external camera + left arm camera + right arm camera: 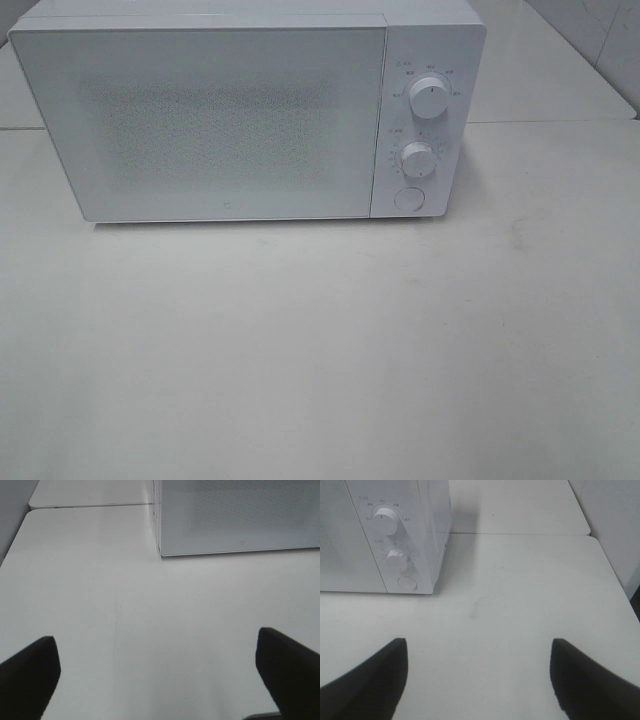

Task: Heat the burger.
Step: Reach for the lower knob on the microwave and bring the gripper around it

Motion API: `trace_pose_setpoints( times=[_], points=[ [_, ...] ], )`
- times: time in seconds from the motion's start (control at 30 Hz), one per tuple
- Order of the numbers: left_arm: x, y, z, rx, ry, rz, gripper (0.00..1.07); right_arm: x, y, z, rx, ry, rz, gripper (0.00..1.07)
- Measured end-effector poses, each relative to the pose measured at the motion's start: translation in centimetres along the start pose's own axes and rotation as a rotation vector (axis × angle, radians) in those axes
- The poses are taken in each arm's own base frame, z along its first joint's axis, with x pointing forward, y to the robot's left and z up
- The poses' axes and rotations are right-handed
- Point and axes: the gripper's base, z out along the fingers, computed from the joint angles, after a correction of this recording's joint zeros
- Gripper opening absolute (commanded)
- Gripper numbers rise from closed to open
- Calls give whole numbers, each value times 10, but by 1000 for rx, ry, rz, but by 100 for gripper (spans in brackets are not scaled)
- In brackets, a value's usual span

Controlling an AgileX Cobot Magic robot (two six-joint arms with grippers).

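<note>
Since no burger shows, the microwave (230,120) ahead matters: its round button (408,198) lies nearer my right gripper (478,642) than my left gripper (155,635) (both spread wide, empty).

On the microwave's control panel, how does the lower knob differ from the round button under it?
The lower knob stands out from the panel, while the round button lies almost flush with it. The lower knob has small printed marks around it; the round button has none. The lower knob sits above the round button, which is lowest on the panel. Both are white, round and on the right-hand strip of the microwave.
</note>
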Motion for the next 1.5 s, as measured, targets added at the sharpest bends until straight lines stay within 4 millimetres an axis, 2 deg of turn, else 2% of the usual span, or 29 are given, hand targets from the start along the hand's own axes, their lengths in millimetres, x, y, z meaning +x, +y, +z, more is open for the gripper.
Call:
trace_pose_setpoints(
  times=[0.03,0.13,0.2,0.3,0.47,0.57,0.63,0.87,1.03,1.33,1.5],
  points=[
    [0,0,0,0,0,0,100,-5,1,7,-3,-10,-2,76],
    [0,0,0,0,0,0,100,-7,1,10,-4,-11,-2,76],
    [0,0,0,0,0,0,100,-15,2,26,-7,-3,-6,76],
    [0,0,0,0,0,0,100,-19,3,35,-10,-4,-7,76],
    [0,0,0,0,0,0,100,-28,5,61,-17,-5,-11,76],
    [0,0,0,0,0,0,100,-29,5,65,-19,-11,-11,76],
    [0,0,0,0,0,0,100,-35,7,82,-26,-35,-12,76],
    [0,0,0,0,0,0,100,-37,9,109,-39,-85,-8,76],
    [0,0,0,0,0,0,100,-18,12,135,-57,-150,-8,76],
    [0,0,0,0,0,0,100,4,13,161,-69,-224,-26,76],
    [0,0,0,0,0,0,100,15,9,175,-12,-243,-19,76]
  ],
)
